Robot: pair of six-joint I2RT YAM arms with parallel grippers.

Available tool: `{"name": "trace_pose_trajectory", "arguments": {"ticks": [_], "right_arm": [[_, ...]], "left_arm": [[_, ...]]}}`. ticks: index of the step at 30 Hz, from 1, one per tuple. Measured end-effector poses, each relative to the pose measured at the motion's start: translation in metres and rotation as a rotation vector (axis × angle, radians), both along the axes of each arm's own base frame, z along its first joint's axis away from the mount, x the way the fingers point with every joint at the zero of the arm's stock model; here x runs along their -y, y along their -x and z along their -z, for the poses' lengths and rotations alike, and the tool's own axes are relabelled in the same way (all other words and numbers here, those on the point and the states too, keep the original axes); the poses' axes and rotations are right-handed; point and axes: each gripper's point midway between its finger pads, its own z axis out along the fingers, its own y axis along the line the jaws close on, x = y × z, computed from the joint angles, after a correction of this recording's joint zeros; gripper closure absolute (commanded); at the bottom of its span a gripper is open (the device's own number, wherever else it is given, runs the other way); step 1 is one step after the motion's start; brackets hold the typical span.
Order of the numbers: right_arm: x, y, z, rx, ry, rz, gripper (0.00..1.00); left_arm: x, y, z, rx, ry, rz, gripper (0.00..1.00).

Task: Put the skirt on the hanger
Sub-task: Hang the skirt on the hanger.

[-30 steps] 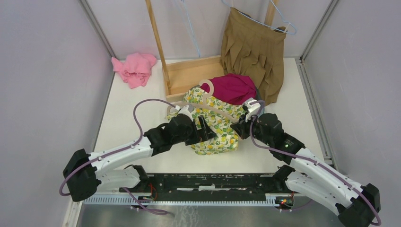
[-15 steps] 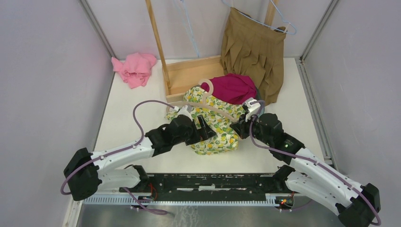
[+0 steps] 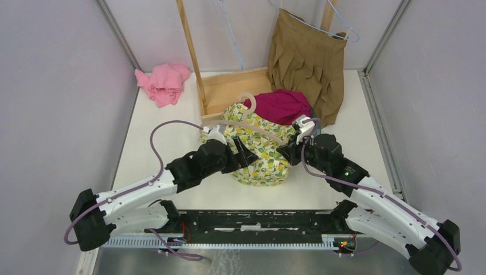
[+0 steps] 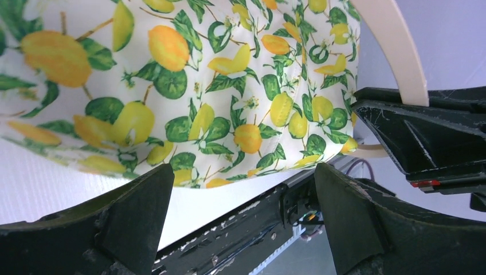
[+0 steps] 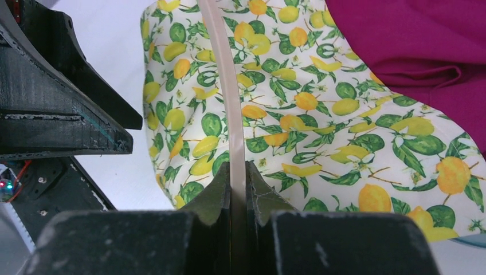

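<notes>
A white table (image 3: 172,123) fills a booth with pale grey walls, and the arm bases are at the bottom edge of the top view. Just above them, at mid-frame, the lemon-print skirt (image 3: 261,166) hangs from a cream hanger above the table.

The left gripper (image 3: 247,153) is at the skirt's left edge with its fingers (image 4: 132,212) spread wide, holding nothing. The right gripper (image 3: 288,153) is at the skirt's right side. From above, its jaws are hidden by its own body. The right wrist view shows them pinched tight on the cream hanger (image 5: 226,86), whose bar crosses over the skirt.

At its right edge, the left wrist view catches the right gripper's black body, with a red mark too small to read.

Higher in the top view, a magenta garment (image 3: 281,106) touches the skirt's upper right. Behind it stands a wooden frame (image 3: 232,89). A brown pleated skirt (image 3: 306,63) hangs on a blue hanger (image 3: 344,26) at the upper right. A pink cloth (image 3: 163,83) lies in the upper left corner, well apart from the rest.
</notes>
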Motion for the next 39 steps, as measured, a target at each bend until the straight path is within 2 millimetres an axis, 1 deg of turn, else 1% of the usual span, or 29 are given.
{"name": "trace_pose_trajectory", "arguments": {"ticks": [4, 8, 10, 12, 15, 17, 19, 22, 25, 27, 29, 33, 39], "right_arm": [[-0.003, -0.001, -0.023, 0.040, -0.036, -0.006, 0.99], [-0.001, 0.000, -0.046, 0.083, -0.069, -0.007, 0.99], [0.001, 0.003, -0.057, 0.106, -0.086, -0.006, 0.99], [0.004, 0.005, -0.065, 0.123, -0.095, -0.006, 0.99], [0.007, 0.007, -0.068, 0.130, -0.096, -0.006, 0.99], [0.008, 0.009, -0.064, 0.120, -0.088, -0.008, 0.99], [0.008, 0.012, -0.056, 0.103, -0.078, -0.015, 0.99], [0.008, 0.016, -0.035, 0.062, -0.057, -0.029, 0.99], [0.007, 0.023, -0.007, 0.002, -0.033, -0.049, 0.99], [0.005, 0.027, 0.013, -0.045, -0.011, -0.068, 0.99], [0.002, 0.028, 0.026, -0.083, 0.002, -0.084, 0.99], [-0.010, 0.023, 0.027, -0.089, -0.023, -0.112, 0.99], [-0.022, 0.023, 0.029, -0.102, -0.052, -0.153, 0.99]], "left_arm": [[-0.013, -0.003, -0.025, 0.046, 0.014, -0.045, 0.01], [-0.027, -0.005, -0.061, 0.111, 0.044, -0.090, 0.01], [-0.034, -0.006, -0.076, 0.139, 0.058, -0.112, 0.01], [-0.041, -0.006, -0.082, 0.155, 0.064, -0.132, 0.01], [-0.050, -0.005, -0.083, 0.160, 0.052, -0.152, 0.01], [-0.053, -0.004, -0.081, 0.158, 0.045, -0.156, 0.01], [-0.056, -0.002, -0.076, 0.155, 0.038, -0.159, 0.01], [-0.059, 0.000, -0.063, 0.145, 0.020, -0.160, 0.01], [-0.062, 0.002, -0.050, 0.132, -0.004, -0.159, 0.01], [-0.064, 0.003, -0.044, 0.125, -0.014, -0.159, 0.01], [-0.065, 0.003, -0.040, 0.122, -0.020, -0.159, 0.01], [-0.066, 0.003, -0.038, 0.123, -0.025, -0.165, 0.01], [-0.066, 0.002, -0.039, 0.126, -0.022, -0.168, 0.01]]}}
